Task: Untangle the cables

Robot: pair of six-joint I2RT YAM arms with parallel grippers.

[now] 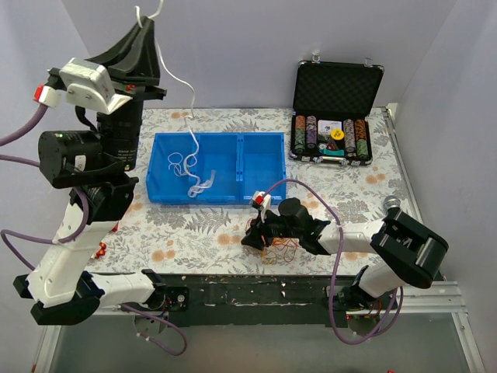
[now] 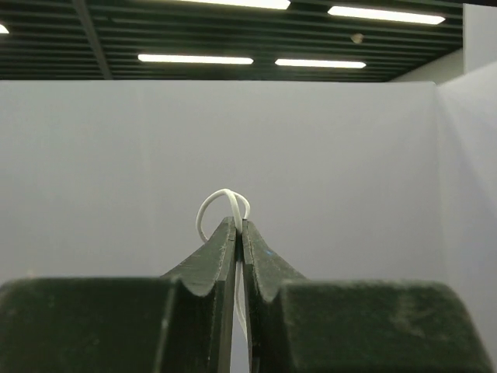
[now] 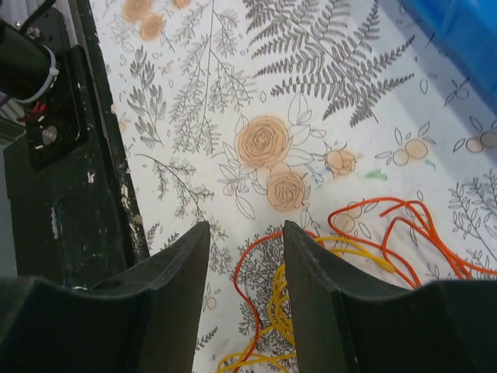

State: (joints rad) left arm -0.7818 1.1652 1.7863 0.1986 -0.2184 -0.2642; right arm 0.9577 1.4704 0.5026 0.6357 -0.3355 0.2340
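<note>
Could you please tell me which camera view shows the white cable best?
Top external: the white cable runs from the left gripper down into the blue bin. Left wrist shows only a loop pinched between its fingers. Right wrist shows none of it.

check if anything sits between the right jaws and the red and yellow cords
Nothing visible does. The right jaws stand open directly over the thin red cord and thin orange-yellow cord lying on the floral tablecloth.

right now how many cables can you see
3 that I can tell: a white cable pinched in the left gripper, trailing down into the blue bin; an orange cable and a yellow cable tangled on the table below the right gripper. The tangle may hide more.
</note>
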